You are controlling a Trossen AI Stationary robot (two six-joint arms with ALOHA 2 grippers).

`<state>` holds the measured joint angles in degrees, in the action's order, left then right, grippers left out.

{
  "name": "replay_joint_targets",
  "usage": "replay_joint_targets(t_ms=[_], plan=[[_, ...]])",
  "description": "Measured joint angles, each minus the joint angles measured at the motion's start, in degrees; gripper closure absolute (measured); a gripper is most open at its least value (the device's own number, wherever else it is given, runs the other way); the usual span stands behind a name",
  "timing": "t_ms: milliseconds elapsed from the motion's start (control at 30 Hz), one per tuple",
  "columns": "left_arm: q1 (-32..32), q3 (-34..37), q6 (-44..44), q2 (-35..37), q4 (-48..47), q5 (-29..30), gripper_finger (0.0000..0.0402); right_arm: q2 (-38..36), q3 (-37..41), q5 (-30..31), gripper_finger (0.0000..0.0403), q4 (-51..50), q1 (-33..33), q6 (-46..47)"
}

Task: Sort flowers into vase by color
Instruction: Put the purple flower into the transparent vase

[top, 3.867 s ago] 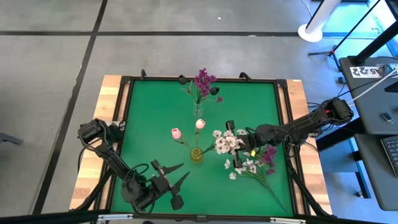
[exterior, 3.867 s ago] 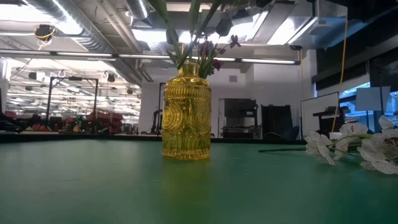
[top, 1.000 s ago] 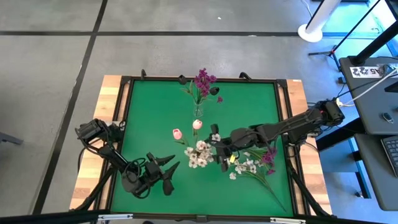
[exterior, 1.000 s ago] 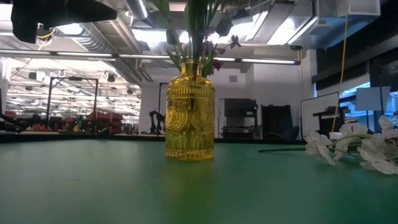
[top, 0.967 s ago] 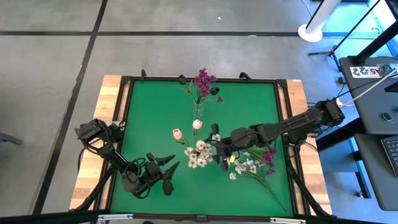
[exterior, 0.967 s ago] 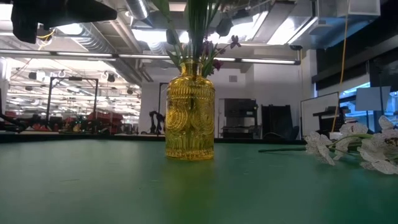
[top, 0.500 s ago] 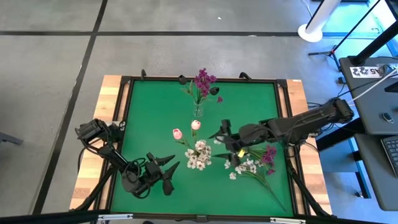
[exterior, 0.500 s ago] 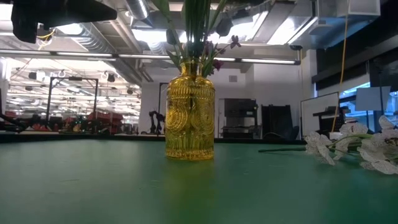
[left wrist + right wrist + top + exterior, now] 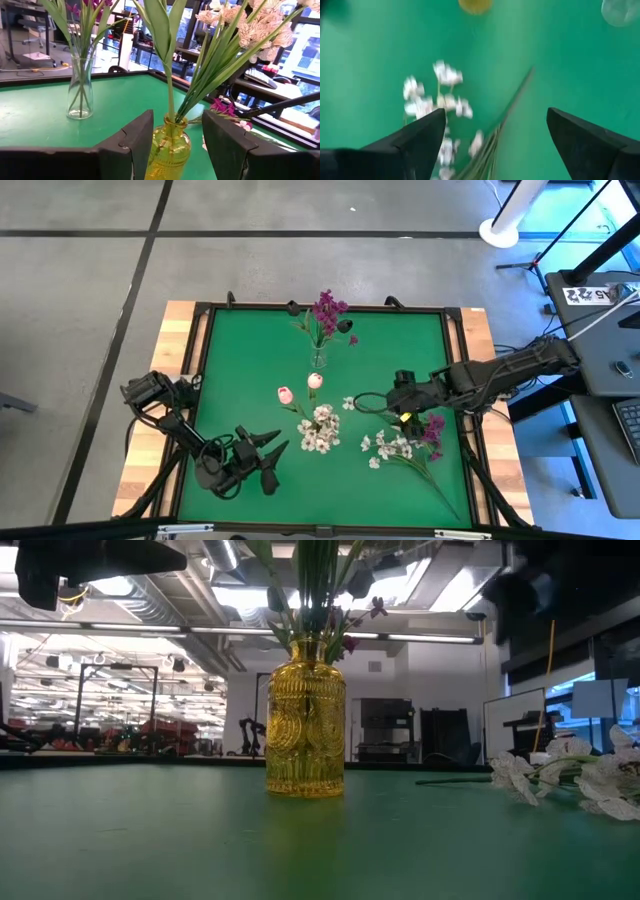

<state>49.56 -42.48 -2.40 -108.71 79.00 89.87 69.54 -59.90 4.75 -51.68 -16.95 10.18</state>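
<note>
A yellow glass vase [image 9: 305, 730] stands on the green mat near the middle. It holds two pink tulips [image 9: 284, 394] and a white spray [image 9: 320, 427]. A clear vase [image 9: 319, 360] farther back holds magenta flowers [image 9: 327, 310]. Loose white and magenta flowers [image 9: 400, 445] lie on the mat at the right. My right gripper [image 9: 394, 411] hangs open above the mat, right of the yellow vase and over the loose flowers [image 9: 440, 100]. My left gripper [image 9: 278, 463] stands open near the front, pointing at the yellow vase [image 9: 170, 150], short of it.
A raised dark frame [image 9: 455, 315] borders the mat on all sides. The loose stems [image 9: 445, 490] reach toward the near right corner. Bare mat lies at the left [image 9: 225, 370] and at the far right [image 9: 410, 340].
My right gripper has drawn back from beside the yellow vase toward the table's right edge and a little toward the far edge. The white spray stays standing in the yellow vase, free of the fingers.
</note>
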Motion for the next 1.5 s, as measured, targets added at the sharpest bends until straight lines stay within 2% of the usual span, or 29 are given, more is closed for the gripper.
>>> replay_joint_targets(t_ms=[267, 500, 800, 1100, 1267, 1500], plan=[[0.11, 0.00, -0.49, 0.00, -0.02, -1.06, 0.0237, 0.07, 11.03, -2.52, 0.0056, -0.82, 0.00, 5.14], [0.11, 0.00, -0.56, -0.02, -0.02, -1.08, 0.0237, 0.07, 18.18, -5.90, 0.0056, 6.00, 0.00, 8.09], [0.11, 0.00, -1.56, -0.02, -0.04, -1.08, 0.0237, 0.07, 24.42, -5.90, 0.0056, 9.82, 0.00, 12.44], [0.11, 0.00, -1.56, -0.02, -0.04, -1.06, 0.0237, 0.07, 26.71, -5.84, 0.0058, 9.73, 0.02, 15.12], [0.11, 0.00, -1.56, -0.02, -0.04, -1.06, 0.0237, 0.07, 26.71, -5.79, 0.0106, 9.86, 0.04, 16.71], [0.11, 0.00, -1.54, -0.02, -0.06, -1.06, 0.0237, 0.07, 26.71, -5.16, 0.0241, 9.86, 0.09, 17.24]])
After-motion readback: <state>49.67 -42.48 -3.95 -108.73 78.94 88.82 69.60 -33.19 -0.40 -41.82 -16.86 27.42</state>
